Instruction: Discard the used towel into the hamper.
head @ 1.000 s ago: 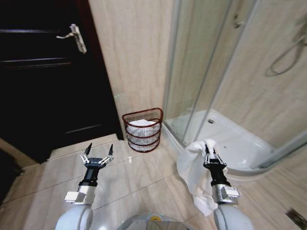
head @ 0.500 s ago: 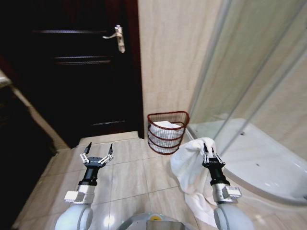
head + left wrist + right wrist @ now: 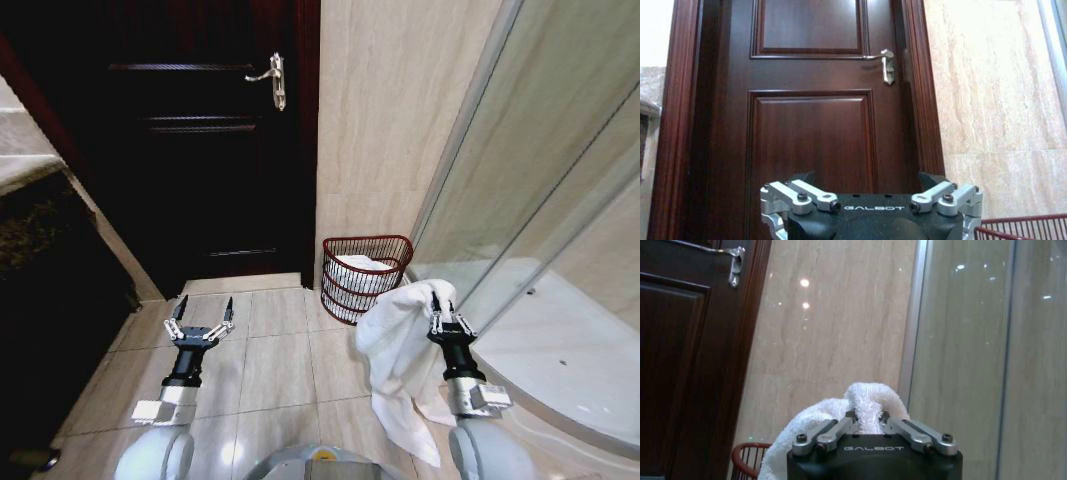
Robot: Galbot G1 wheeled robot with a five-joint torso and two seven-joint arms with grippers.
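Note:
A white towel (image 3: 398, 358) hangs from my right gripper (image 3: 438, 312), which is shut on its top fold; the wrist view shows the towel (image 3: 863, 402) pinched between the fingers. The hamper (image 3: 364, 276), a dark red wire basket, stands on the floor against the tiled wall, ahead and a little left of that gripper, with white cloth inside it. Its rim (image 3: 750, 455) also shows in the right wrist view and in the left wrist view (image 3: 1023, 227). My left gripper (image 3: 201, 312) is held out over the floor at the left, open and holding nothing.
A dark wooden door (image 3: 200, 150) with a metal handle (image 3: 273, 80) stands behind the left gripper. The glass shower enclosure (image 3: 540, 200) and its white tray (image 3: 560, 350) lie to the right. A dark counter edge (image 3: 40, 170) is at far left. Tiled floor stretches between.
The whole view has swung left: the door now sits left of centre, the shower has slid right and the hamper has shifted right and looks nearer. Both grippers keep their pose, the towel still held.

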